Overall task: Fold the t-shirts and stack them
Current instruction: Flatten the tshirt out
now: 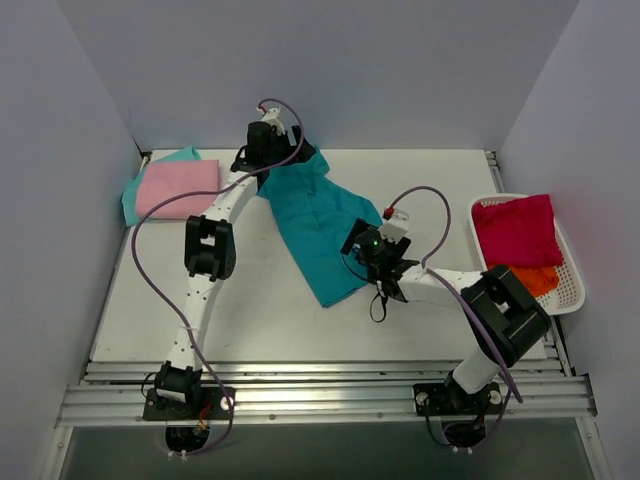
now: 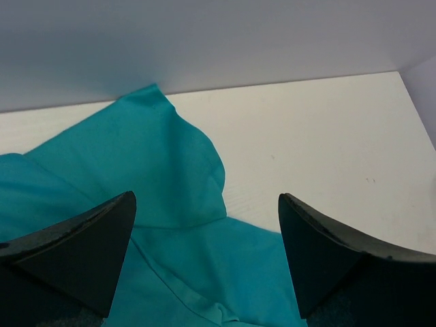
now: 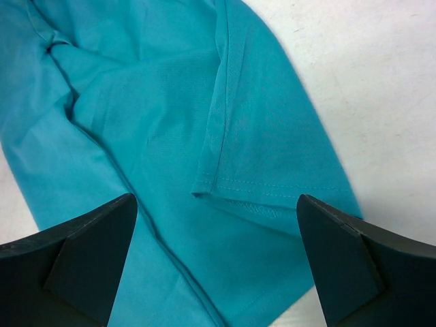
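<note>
The teal t-shirt lies rumpled across the table. Both claws gape empty: the left claw over its far end, the right claw above the near hem. I'd have each pinch a true corner and draw the cloth flat first.

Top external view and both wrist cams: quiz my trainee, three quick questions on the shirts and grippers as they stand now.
1. True or false: the teal t-shirt lies folded on the pink t-shirt.
2. The white basket holds: A) the crimson t-shirt and the orange t-shirt; B) the pink t-shirt; C) nothing.
3. Fill in: the left gripper and the right gripper are both ____ above teal cloth.
Key: 1 false, it lies spread out, unfolded; 2 A; 3 open.
</note>
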Controlling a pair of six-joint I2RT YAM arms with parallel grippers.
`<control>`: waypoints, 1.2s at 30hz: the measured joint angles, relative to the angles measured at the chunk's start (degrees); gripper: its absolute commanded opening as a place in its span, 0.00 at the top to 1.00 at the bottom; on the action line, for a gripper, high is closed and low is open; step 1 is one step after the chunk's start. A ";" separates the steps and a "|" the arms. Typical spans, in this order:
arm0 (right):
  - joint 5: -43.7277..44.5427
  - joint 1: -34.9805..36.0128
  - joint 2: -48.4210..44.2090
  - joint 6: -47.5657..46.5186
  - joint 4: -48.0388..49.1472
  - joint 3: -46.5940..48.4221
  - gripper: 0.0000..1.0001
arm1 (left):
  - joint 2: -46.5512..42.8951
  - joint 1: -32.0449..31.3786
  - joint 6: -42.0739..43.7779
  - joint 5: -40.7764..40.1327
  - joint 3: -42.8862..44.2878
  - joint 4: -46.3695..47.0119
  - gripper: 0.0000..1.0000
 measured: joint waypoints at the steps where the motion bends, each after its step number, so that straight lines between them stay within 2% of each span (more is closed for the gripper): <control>1: 0.00 0.00 1.53 0.00 -0.02 0.96 0.01 | 0.00 -0.11 -0.24 0.28 -0.66 0.20 0.06; 6: -0.26 0.00 8.33 -0.17 0.00 5.53 0.02 | -1.11 -0.22 -0.57 1.20 -5.18 2.27 0.06; 14: 0.00 0.09 12.79 -1.44 -0.61 13.70 0.06 | -2.08 -0.22 -0.26 1.90 -9.25 4.11 0.06; 25: 0.39 0.46 17.94 -0.20 -0.98 13.40 0.11 | -2.97 -0.20 -0.28 2.10 -11.15 6.32 0.06; 28: 0.48 0.68 17.94 0.24 -0.74 13.20 0.18 | -3.06 -0.20 -0.28 2.12 -11.56 6.56 0.06; 29: 0.59 0.70 17.94 0.31 -0.59 13.11 0.25 | -3.06 -0.20 -0.28 2.12 -11.76 6.62 0.06; 30: 0.70 0.72 17.94 0.35 -0.48 12.98 0.28 | -3.06 -0.20 -0.28 2.12 -11.87 6.64 0.06; 36: 1.20 0.76 17.94 1.09 0.46 12.09 0.39 | -3.08 -0.20 -0.26 2.12 -12.81 6.95 0.06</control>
